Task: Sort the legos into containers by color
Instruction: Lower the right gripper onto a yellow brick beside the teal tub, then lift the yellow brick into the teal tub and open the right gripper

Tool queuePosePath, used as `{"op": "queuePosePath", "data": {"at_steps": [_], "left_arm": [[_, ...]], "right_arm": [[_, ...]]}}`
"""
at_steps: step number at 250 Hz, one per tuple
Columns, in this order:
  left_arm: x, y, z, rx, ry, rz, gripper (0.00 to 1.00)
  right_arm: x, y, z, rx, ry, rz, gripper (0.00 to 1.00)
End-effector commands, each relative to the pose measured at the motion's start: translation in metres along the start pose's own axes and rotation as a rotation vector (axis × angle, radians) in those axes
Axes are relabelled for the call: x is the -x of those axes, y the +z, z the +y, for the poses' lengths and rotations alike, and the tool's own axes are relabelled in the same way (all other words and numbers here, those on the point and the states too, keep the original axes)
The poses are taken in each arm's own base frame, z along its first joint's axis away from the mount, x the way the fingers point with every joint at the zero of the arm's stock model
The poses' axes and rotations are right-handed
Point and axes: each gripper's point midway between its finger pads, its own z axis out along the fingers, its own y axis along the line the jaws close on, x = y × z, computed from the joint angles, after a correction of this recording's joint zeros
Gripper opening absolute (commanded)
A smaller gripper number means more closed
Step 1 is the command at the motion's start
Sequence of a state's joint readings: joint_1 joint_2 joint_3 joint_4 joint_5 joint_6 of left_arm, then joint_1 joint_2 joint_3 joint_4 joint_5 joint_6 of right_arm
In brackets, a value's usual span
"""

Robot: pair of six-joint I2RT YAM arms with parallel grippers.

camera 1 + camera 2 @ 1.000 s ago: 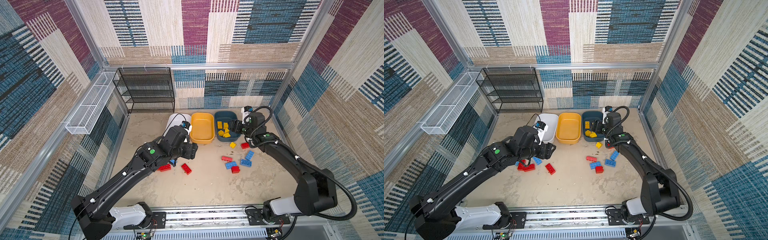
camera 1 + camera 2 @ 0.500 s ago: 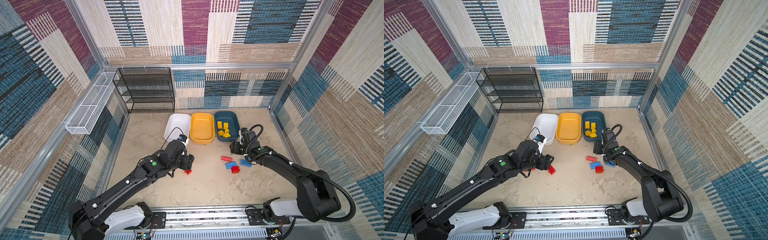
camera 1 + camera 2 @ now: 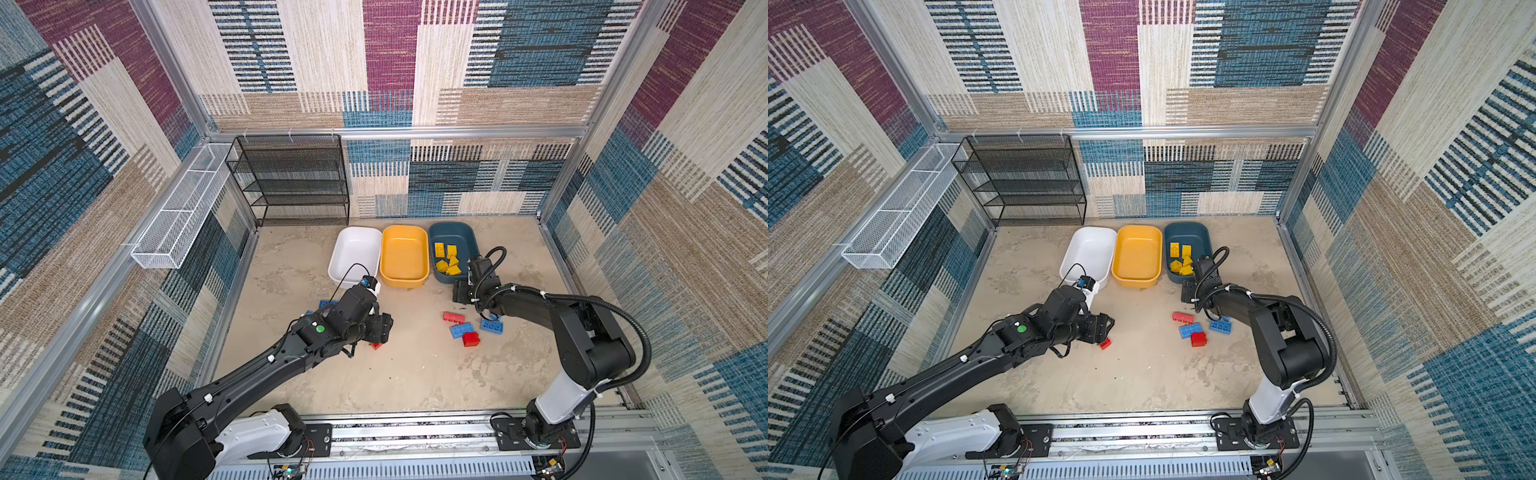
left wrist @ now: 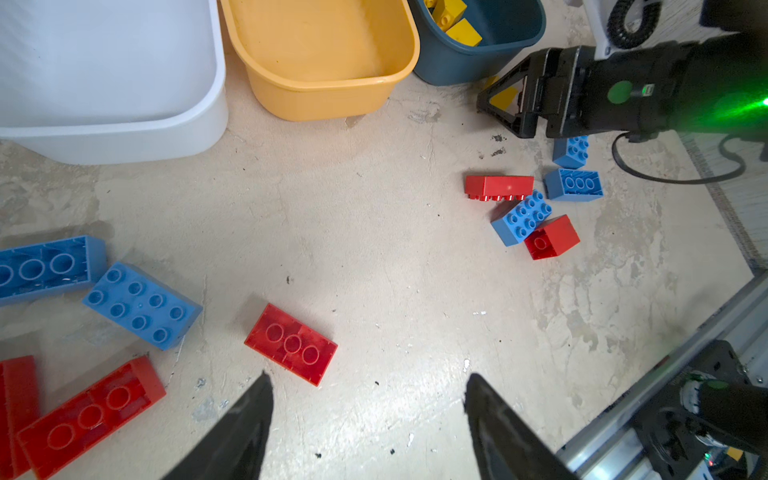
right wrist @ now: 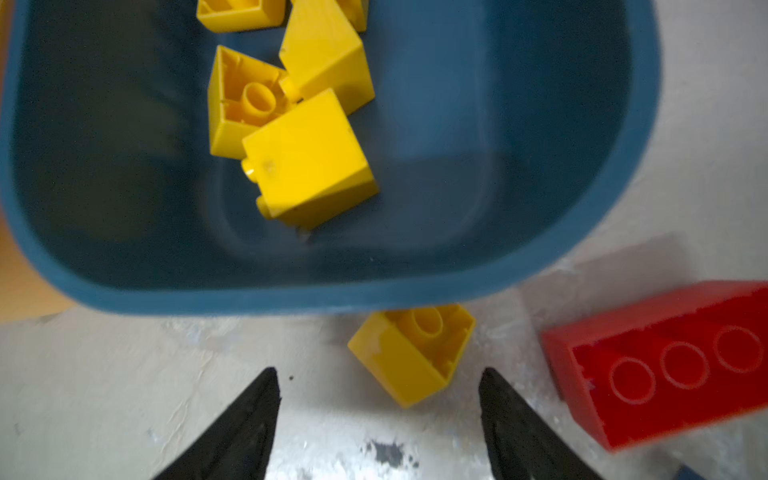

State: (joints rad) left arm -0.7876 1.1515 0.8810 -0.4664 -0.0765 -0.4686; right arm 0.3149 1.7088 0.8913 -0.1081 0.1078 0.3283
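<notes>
Left claw (image 4: 368, 384) hangs low over the surface (image 4: 395, 270), jaws wide and holding nothing. Just ahead of its fingertips (image 4: 262, 392) lies a red brick (image 4: 291, 345), flat with its hollow side up and untouched. In a top view only a corner of that brick shows under the claw (image 3: 1104, 326). Beside it the left wrist view shows two blue bricks (image 4: 141, 305), one studs up and one hollow side up. Two more red bricks (image 4: 91, 411) lie close by them.

Right claw (image 5: 378, 376) sits low by the near end of the teal tub (image 5: 291, 291), jaws also wide and empty. A yellow brick (image 5: 411, 353) lies tipped on the surface just ahead of the tips, nearer one finger. It is at the foot of the tub and partly under its rim. Whether it touches the tub I cannot tell. Inside the tub lies a heap of yellow bricks (image 5: 307, 162).

Both top views show three tubs side by side at the back of the surface: white tub (image 3: 332, 270), orange tub (image 3: 405, 257), then the teal one. Near the right arm lies a loose cluster. A long red brick (image 3: 454, 318) rests on its side, with a blue brick (image 3: 460, 330) against it. A small red brick (image 3: 471, 338) touches that blue one. Another blue piece (image 3: 492, 326) lies just beside the arm.
</notes>
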Motion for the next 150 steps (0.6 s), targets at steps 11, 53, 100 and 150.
{"op": "queuePosePath", "data": {"at_steps": [11,53,100,150], "left_arm": [[0.005,0.001,0.002,0.022,-0.006,-0.005,0.73],[0.008,0.004,0.001,0.033,0.009,0.010,0.74],[0.010,0.010,-0.005,0.029,0.012,0.043,0.73],[0.019,0.012,-0.012,0.020,0.008,0.060,0.73]], "right_arm": [[0.009,0.012,-0.003,-0.031,0.021,-0.039,0.77],[0.007,0.021,-0.007,-0.059,0.023,-0.047,0.76],[0.003,0.026,-0.010,-0.068,0.027,-0.049,0.66],[0.000,0.014,-0.013,-0.053,0.039,-0.079,0.51]]}}
